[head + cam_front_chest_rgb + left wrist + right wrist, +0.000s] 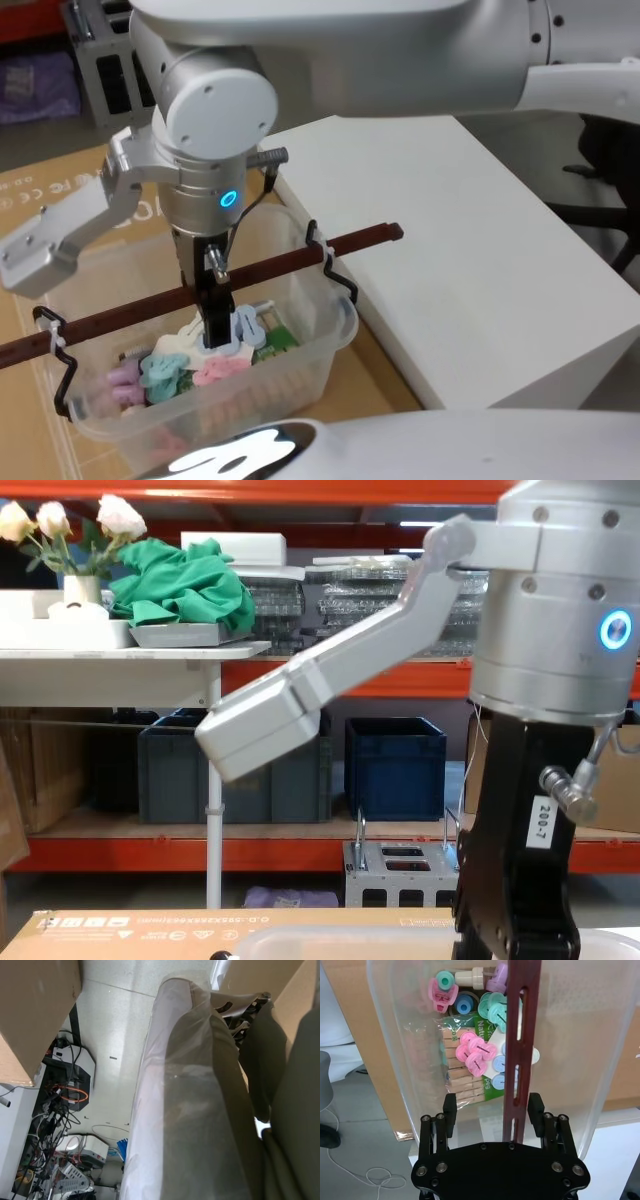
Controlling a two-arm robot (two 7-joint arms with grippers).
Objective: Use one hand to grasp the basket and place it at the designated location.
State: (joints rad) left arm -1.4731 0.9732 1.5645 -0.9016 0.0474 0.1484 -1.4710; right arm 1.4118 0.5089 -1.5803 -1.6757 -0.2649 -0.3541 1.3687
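R gripper [493, 1105] spread astride handle [525, 975] | basket [340, 320] w/ pegs [460, 1082] | white table [480, 250] beside

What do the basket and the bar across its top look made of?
Basket: seemingly plastic, milky and translucent, since the contents show through its walls. Bar: glossy reddish-brown, likely rigid plastic with moulded slots, though lacquered wood can't be excluded.

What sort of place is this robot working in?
Probably a warehouse or stockroom: orange steel racking holds a dark blue crate, and a cardboard carton lies in front. The right gripper is open, its fingers on either side of the basket's brown handle bar.
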